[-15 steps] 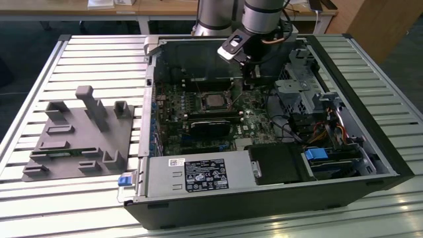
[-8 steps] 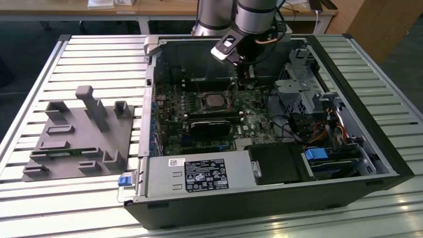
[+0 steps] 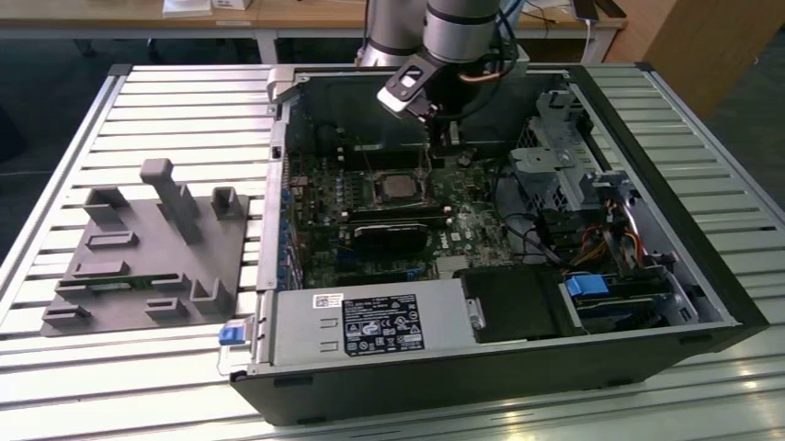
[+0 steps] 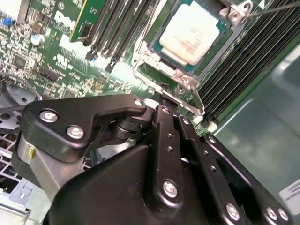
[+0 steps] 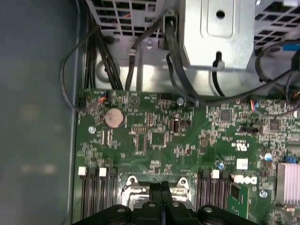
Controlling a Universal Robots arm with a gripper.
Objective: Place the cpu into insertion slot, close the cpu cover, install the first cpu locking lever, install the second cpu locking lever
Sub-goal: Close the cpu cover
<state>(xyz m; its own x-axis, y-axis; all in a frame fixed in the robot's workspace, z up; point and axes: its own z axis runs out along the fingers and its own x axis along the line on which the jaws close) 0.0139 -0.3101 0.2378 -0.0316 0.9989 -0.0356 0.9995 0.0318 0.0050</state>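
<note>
Status: cpu (image 4: 190, 33) is seated in the insertion slot (image 4: 224, 33), dull metal top facing up. In the exterior view it sits mid-board, left of the drive cage (image 3: 558, 170).

cpu cover (image 4: 146, 58) looks raised on its hinge, leaving the chip uncovered.

gripper (image 4: 171, 112) has its fingers pressed together with no visible gap and nothing visibly pinched. The tips are at the raised cover, on the right side of the socket in the exterior view. They look to be touching or just above it, can't tell which. The first wrist view shows the same, with the closed fingers (image 5: 154, 194) over the socket's silver frame.

A thin rod on the far side of the socket is probably a locking lever (image 4: 276, 7). I read it as standing off the socket, not latched.

Handling notes, judgement only:
- cpu: light, rigid, slick top, fragile contact side. Take it by opposite edges and apply no side load.
- cover: thin sheet metal, hinged, a bit springy. Push on the tongue, not on the chip.
- lever: stiff spring wire that resists and can snap back. Take it near its free end.

The grey fixture (image 3: 147, 248) on the slatted table (image 3: 184, 101), at the exterior view's left, is close beside the case.
</note>
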